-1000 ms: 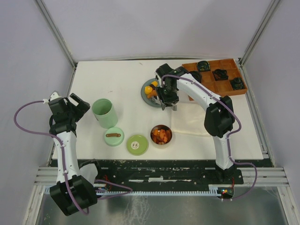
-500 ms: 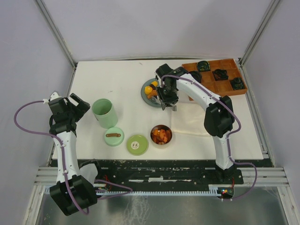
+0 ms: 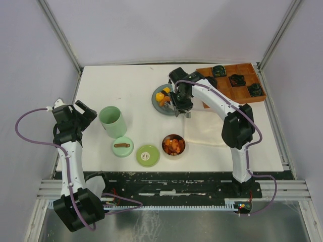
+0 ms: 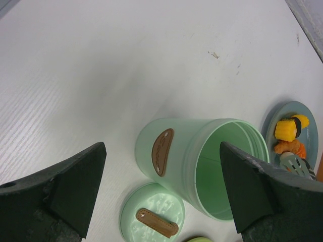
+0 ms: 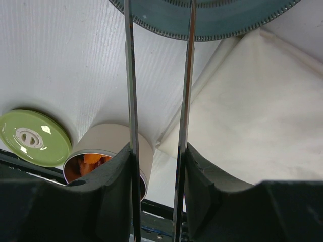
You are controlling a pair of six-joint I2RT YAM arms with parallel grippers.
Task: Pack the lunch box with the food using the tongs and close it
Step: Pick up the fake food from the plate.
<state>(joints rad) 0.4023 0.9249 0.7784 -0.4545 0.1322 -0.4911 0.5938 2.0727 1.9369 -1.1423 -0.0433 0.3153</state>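
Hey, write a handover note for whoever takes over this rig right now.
Left tool: open, empty, by the canister.
Right tool: shut on the tongs, tips over the plate.
Done: orange pieces are in the steel bowl.
Left: yellow piece and others on the plate to move. No food seen in the canister. Flat lid and lime lid lie on the table, nothing closed.

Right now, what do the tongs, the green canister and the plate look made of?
The tongs: polished metal, probably steel; thin mirror-bright strips. The canister: likely matte mint plastic, with a brown leather-like patch. The plate: grey-blue, ceramic or plastic; ridged rim, dull sheen.
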